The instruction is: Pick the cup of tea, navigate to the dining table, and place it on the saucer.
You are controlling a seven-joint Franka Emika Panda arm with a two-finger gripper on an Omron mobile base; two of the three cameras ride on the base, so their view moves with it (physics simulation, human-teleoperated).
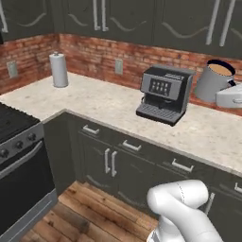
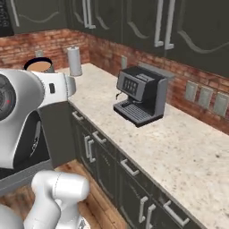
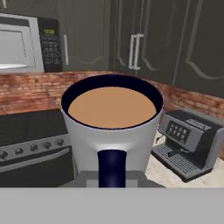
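Observation:
The cup of tea (image 3: 111, 127), a grey mug with a dark rim and brown liquid, sits close in front of the hand camera with its dark handle (image 3: 112, 168) pointing toward me. In the left base view the cup of tea (image 1: 213, 79) hangs tilted above the counter at the right edge, with my gripper (image 1: 226, 92) shut on it. From the right base view only the rim of the cup of tea (image 2: 39, 65) peeks over my white arm at the left. The dining table and the saucer are out of view.
A grey coffee machine (image 1: 164, 93) stands on the speckled counter (image 1: 94, 101), and a paper towel roll (image 1: 59, 70) stands at the back left. A stove (image 1: 19, 156) lies to the left, under a microwave (image 3: 24, 43). Dark cabinets hang above and wooden floor lies below.

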